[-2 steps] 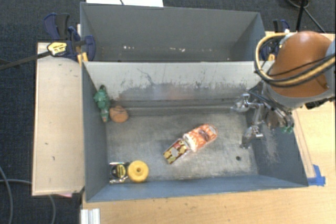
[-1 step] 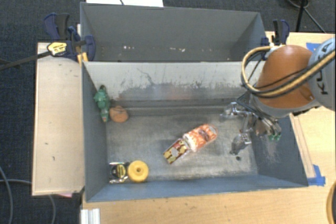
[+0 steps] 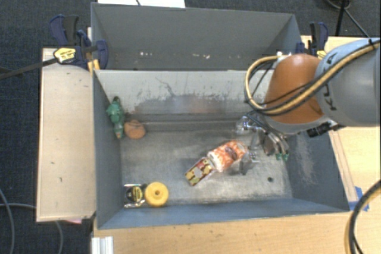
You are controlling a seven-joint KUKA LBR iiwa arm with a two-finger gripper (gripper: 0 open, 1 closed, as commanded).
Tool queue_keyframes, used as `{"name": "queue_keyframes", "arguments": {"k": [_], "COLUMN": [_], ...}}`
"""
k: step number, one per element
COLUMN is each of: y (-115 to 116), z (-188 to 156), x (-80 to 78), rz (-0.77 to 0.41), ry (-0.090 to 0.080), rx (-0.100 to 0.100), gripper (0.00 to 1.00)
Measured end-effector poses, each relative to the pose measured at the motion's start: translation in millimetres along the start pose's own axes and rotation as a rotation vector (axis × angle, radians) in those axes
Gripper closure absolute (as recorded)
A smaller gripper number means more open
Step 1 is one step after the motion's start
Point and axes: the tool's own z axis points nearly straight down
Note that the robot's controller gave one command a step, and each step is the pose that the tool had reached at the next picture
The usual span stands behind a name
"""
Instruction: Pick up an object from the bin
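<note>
My gripper is low in the right half of the bin, under the arm's orange cover. Right beside it, to its left, a small bottle lies on its side on the bin floor. The bottle has an orange and white label, and its yellow and dark patterned end points toward the lower left. The gripper sits at the bottle's right end, and I cannot tell whether it touches the bottle.
A green figure and a brown-orange ball lie by the left wall. A yellow round tape measure with a yellow and black piece rests in the front left corner. The arm comes in over the right rim.
</note>
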Motion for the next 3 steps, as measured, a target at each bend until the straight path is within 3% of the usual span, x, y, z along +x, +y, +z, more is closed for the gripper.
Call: {"name": "queue_keyframes", "arguments": {"k": [1, 2, 3], "y": [40.8, 40.8, 51.7], "z": [11.5, 11.6, -114.4], "x": [3.8, 3.8, 5.1], "rz": [-0.075, -0.076, -0.087], "ry": [-0.01, -0.01, -0.001], "rx": [-0.001, -0.001, -0.001], "gripper": [1.0, 1.0, 1.0]}}
